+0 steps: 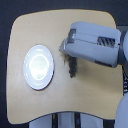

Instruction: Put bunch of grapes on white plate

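The white plate [38,66] sits on the left part of the light wooden table [30,27], bare and glossy, with a bright glare across its middle. The bunch of grapes [72,68] lies to the plate's right, apart from it (a dark, long cluster running roughly near to far). Its far end disappears under the gripper [65,48], which reaches in from the exterior view's right on a bulky grey arm [97,45]. Whether the fingers are spread or pinching the grapes cannot be told.
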`<state>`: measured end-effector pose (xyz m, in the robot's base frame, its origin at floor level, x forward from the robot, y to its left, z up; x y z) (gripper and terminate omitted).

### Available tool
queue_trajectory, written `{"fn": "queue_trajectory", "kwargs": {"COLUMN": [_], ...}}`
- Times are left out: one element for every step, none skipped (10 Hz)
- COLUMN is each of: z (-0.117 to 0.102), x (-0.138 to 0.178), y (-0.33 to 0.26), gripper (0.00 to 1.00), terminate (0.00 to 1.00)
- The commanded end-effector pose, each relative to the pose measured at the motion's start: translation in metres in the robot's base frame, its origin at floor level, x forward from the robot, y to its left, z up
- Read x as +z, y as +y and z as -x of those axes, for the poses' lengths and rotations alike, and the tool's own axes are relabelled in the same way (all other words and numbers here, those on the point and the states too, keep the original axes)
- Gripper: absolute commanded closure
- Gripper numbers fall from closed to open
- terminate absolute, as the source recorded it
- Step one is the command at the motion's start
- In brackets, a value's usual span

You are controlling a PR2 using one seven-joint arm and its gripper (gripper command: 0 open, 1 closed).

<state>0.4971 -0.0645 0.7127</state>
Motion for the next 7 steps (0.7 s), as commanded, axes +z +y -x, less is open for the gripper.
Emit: {"fn": "queue_trajectory", "kwargs": {"z": [-0.0083, -0.0089, -0.0107, -0.012, -0.0126, -0.0127, -0.0133], "x": [-0.0041, -0.0026, -0.0015, -0.0007, -0.0006, -0.0007, -0.0002], "y": [-0.0104, -0.0105, -0.0106, -0.0107, -0.0074, -0.0068, -0.0076], "gripper": [0.0, 1.0, 1.0, 1.0, 1.0, 1.0, 1.0], "terminate": [0.0, 0.0, 0.0, 0.0, 0.0, 0.0, 0.0]}}
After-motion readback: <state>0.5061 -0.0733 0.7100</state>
